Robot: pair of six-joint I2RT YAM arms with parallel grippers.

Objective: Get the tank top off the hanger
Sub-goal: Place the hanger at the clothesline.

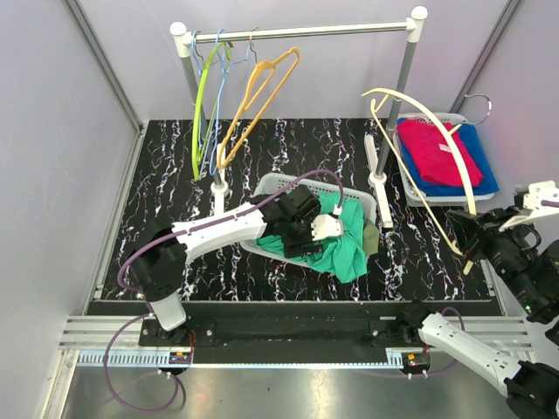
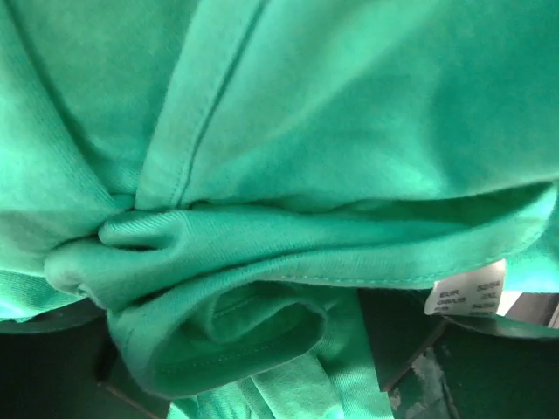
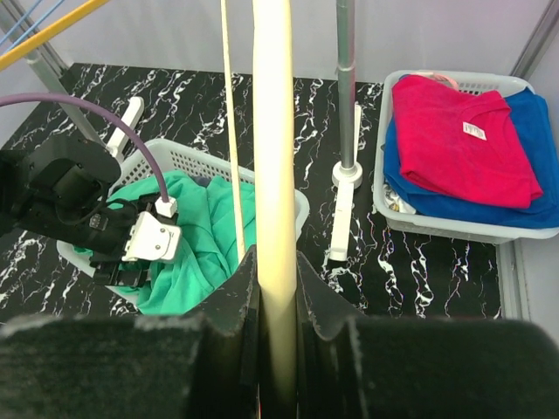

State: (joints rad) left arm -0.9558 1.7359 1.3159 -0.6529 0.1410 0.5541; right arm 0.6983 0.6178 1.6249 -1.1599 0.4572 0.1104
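right tool (image 3: pixel 278 262) clamped on bare cream hanger (image 3: pixel 271 131), held aloft. green tank top (image 1: pixel 348 244) off hanger, heaped in white basket (image 1: pixel 278 182). left tool (image 1: pixel 306 237) pressed into fabric, grip cannot be told. removal looks done; only letting go likely left.

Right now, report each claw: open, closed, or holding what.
Left claw: down in the green tank top; open.
Right claw: closed on the cream hanger.
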